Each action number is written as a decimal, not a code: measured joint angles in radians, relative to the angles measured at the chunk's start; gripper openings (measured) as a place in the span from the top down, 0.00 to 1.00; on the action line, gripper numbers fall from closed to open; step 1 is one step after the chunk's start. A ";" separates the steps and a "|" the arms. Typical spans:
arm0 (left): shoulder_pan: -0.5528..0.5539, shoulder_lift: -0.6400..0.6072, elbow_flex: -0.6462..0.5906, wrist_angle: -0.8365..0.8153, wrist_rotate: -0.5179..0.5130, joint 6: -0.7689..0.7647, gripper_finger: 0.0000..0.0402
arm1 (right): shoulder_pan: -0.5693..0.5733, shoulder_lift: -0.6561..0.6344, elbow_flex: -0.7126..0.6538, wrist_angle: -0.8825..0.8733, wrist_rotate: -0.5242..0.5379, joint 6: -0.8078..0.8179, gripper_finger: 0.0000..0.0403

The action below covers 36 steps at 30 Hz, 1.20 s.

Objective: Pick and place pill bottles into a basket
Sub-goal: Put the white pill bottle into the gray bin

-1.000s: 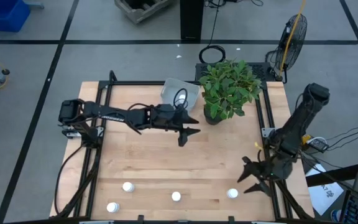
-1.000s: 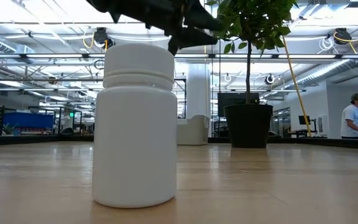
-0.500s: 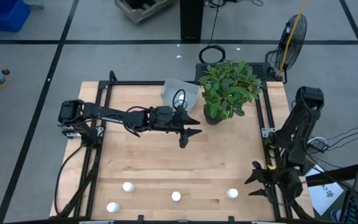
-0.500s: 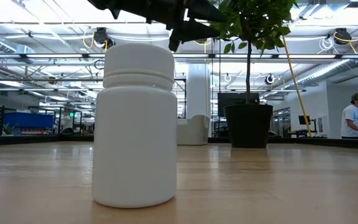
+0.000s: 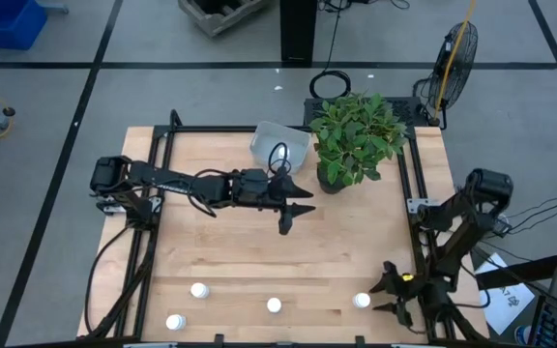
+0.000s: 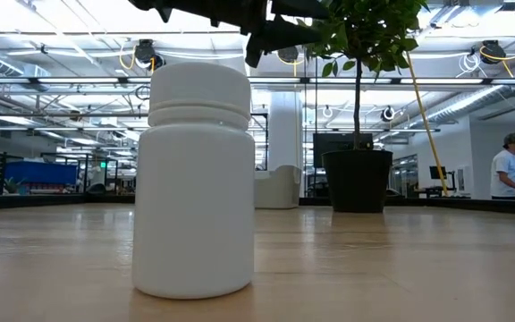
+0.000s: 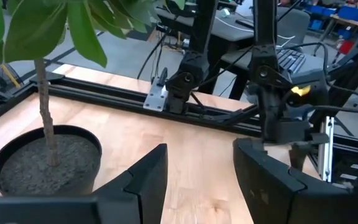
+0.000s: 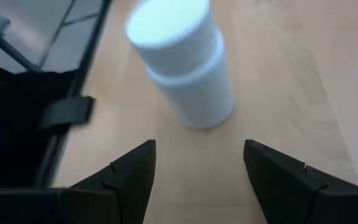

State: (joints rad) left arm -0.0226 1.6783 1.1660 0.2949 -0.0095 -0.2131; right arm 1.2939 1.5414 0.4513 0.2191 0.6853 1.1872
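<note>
Four bottles stood along the table's near edge: one [image 5: 198, 289], one [image 5: 174, 322], one [image 5: 275, 305] and one [image 5: 362, 301] nearest the right arm. The basket [image 5: 267, 138] sat at the far edge just beside the plant [image 5: 356, 135]; its inside was partly hidden by the left arm's cable, so whether it held a bottle could not be told. The right gripper [image 5: 387, 295] hung low just beside the rightmost bottle, fingers spread wide and empty, that bottle [image 8: 182, 62] upright ahead of them. The left gripper [image 5: 303, 206] hovered near the basket, open and empty. By this showing most of the job remained, with a grasp seemingly near.
</note>
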 joint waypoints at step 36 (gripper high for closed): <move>0.000 0.001 0.000 -0.009 -0.019 0.001 0.54 | -0.138 0.302 -0.002 0.474 0.039 -0.411 0.42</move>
State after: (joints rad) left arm -0.0223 1.6790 1.1660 0.2863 -0.0286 -0.2123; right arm 1.1557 1.8439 0.4496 0.6930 0.7241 0.7761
